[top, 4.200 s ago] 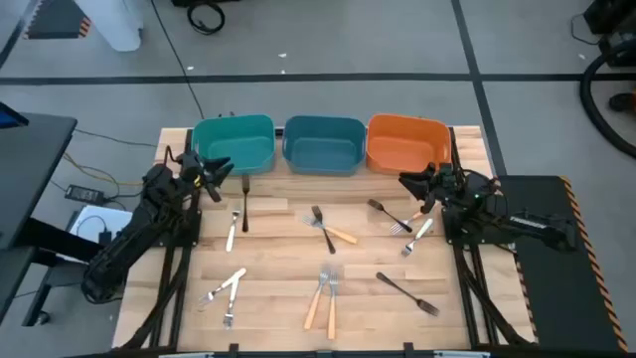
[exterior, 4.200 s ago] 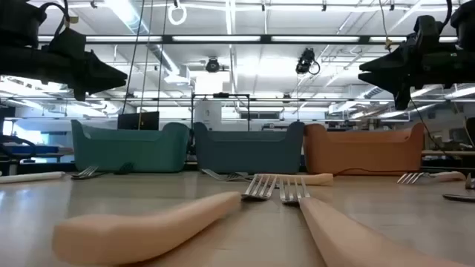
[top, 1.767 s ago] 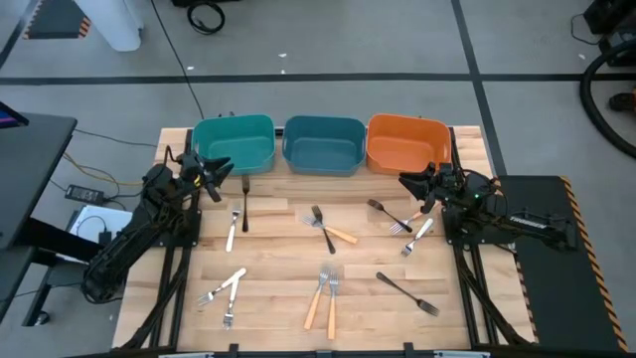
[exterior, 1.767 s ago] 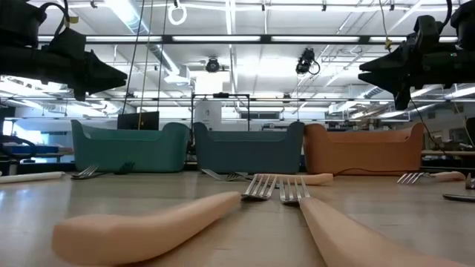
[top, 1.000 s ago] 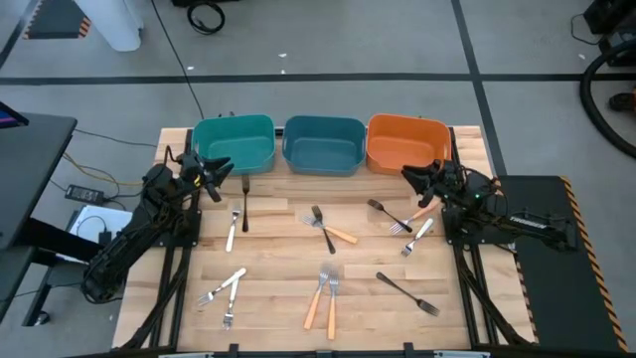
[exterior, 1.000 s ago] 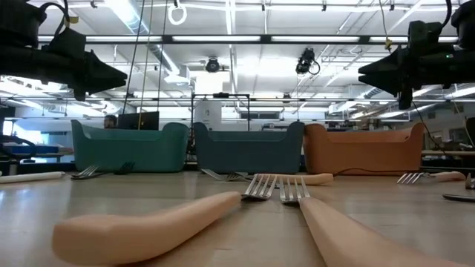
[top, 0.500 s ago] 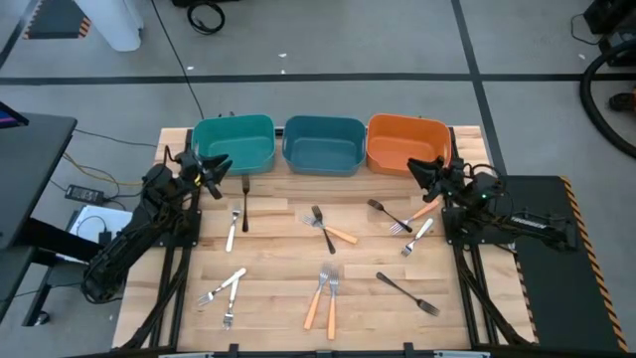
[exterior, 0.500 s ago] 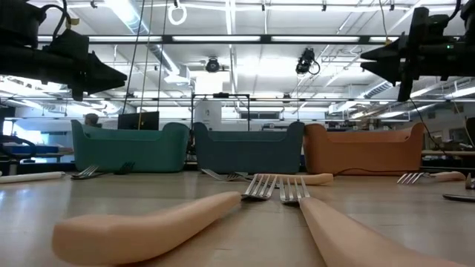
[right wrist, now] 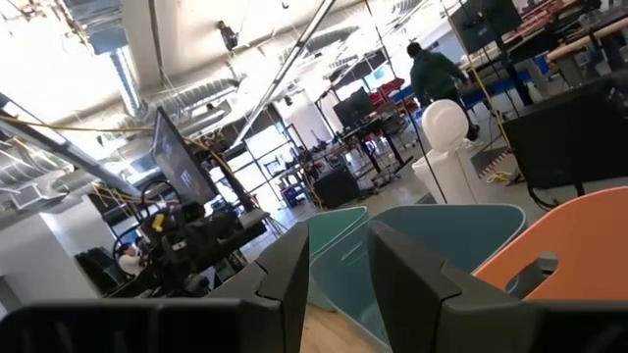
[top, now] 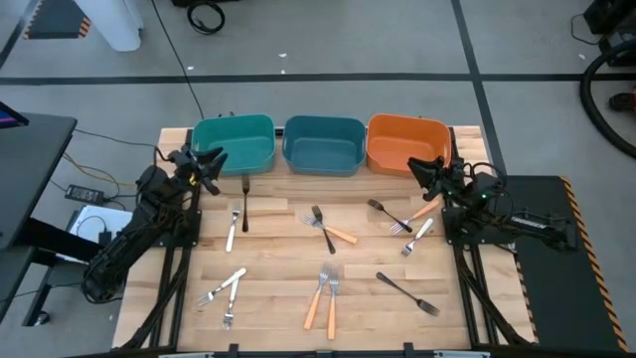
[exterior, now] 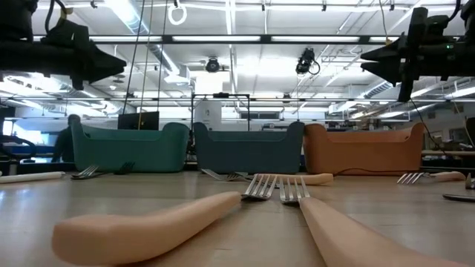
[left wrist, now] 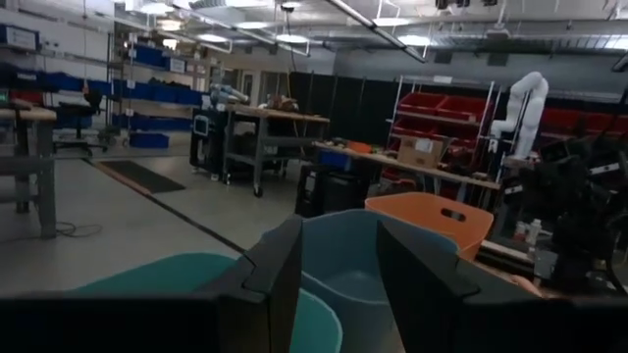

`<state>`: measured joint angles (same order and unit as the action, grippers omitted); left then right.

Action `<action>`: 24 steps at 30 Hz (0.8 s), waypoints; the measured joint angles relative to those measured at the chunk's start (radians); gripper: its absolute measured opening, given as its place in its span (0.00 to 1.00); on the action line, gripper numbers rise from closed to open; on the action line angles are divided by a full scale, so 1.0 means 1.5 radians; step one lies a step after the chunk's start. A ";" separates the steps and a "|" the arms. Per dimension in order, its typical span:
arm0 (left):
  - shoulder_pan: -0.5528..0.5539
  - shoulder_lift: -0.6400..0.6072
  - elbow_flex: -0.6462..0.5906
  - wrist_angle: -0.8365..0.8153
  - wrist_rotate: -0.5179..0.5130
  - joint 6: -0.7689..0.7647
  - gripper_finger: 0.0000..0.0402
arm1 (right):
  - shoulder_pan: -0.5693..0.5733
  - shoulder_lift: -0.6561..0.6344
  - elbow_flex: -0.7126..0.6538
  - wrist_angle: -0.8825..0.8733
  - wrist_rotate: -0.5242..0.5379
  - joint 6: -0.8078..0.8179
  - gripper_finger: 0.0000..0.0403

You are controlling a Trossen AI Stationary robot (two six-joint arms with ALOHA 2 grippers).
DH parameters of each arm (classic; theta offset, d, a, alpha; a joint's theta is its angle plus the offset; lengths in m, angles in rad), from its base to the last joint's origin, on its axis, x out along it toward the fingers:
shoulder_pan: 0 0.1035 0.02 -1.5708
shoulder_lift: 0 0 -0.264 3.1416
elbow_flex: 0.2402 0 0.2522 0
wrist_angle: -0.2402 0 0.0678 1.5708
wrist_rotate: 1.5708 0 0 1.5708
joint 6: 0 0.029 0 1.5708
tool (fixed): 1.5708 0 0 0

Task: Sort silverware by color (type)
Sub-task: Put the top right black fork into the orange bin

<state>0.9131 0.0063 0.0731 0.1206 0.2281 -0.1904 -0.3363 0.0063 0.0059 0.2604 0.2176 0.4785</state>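
**Silverware all on the counter, bins bare, both pincers up and carrying nothing**

Silverware lies scattered over the wooden counter, none of it in a bin as far as we can see from above. Two orange-handled forks sit side by side near the front middle, and another orange-handled fork crosses a black fork at the centre. A black fork and a white fork lie just beside each other toward the left. More white forks rest at the front left. On the right we find a black fork, an orange-handled one, a white one, and a further black fork nearer the front.

Along the back edge stand the teal bin, the blue bin and the orange bin, touching in a row.

Our left pincer hovers just beside the teal bin, above the counter. Its fingers stand slightly apart with nothing between them. Our right pincer hangs at the front corner of the orange bin, its fingers likewise a little apart and bare.

We judge that sorting has not begun. The next move calls for one arm to drop toward a nearby fork, the right-hand orange-handled one being closest to its pincer, and to close across the thin handle lying flat on the wood.
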 joint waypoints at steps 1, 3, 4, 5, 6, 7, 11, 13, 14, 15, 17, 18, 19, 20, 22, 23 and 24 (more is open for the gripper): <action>0.000 0.000 0.000 0.001 0.000 -0.002 0.35 | 0.000 0.000 0.000 0.000 0.000 -0.001 0.28; 0.000 0.000 0.000 -0.001 0.000 -0.005 0.35 | 0.000 0.000 0.000 0.000 0.000 0.002 0.28; 0.000 0.000 0.000 0.000 0.000 -0.005 0.35 | 0.000 0.000 0.000 0.000 0.000 0.011 0.28; 0.000 0.000 0.000 0.000 0.000 -0.005 0.35 | 0.000 0.000 0.000 0.000 0.000 0.023 0.28; 0.000 0.000 0.000 -0.001 0.001 -0.008 0.35 | 0.000 0.000 0.000 0.000 0.000 0.035 0.28; 0.000 0.000 0.000 -0.001 0.001 -0.013 0.35 | 0.000 0.000 0.000 0.000 0.000 0.046 0.28; -0.001 0.000 0.000 0.000 0.002 -0.040 0.35 | 0.000 0.000 0.000 0.000 0.000 0.068 0.28; -0.001 0.000 0.000 0.000 0.002 -0.052 0.35 | 0.000 0.000 0.000 0.000 0.013 0.062 0.28; -0.001 0.000 0.000 0.000 0.002 -0.058 0.35 | 0.000 0.000 0.000 0.000 0.022 0.063 0.28; -0.001 0.000 0.000 0.000 0.002 -0.060 0.35 | 0.000 0.000 0.000 0.000 0.034 0.070 0.28; -0.001 0.000 0.000 0.001 -0.002 -0.076 0.35 | 0.000 0.000 0.000 0.000 0.049 0.096 0.28; -0.001 0.000 0.000 0.001 -0.004 -0.081 0.35 | -0.001 0.000 0.000 0.000 0.051 0.112 0.28; -0.001 0.000 0.000 0.003 -0.006 -0.091 0.35 | 0.000 0.000 0.000 0.000 0.051 0.127 0.28; -0.001 0.000 0.000 0.008 -0.011 -0.096 0.35 | 0.000 0.000 0.000 0.000 0.051 0.141 0.28; -0.001 0.000 0.000 0.033 -0.025 -0.117 0.35 | 0.000 0.000 0.000 0.000 0.049 0.160 0.28; -0.001 0.000 0.000 0.052 -0.034 -0.132 0.35 | 0.000 0.000 0.000 0.000 0.049 0.164 0.28; -0.001 0.000 0.000 0.070 -0.043 -0.146 0.35 | 0.000 0.000 0.000 0.000 0.049 0.163 0.28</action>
<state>0.9119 0.0063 0.0731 0.2260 0.1634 -0.4092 -0.3367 0.0063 0.0059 0.2604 0.2905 0.7233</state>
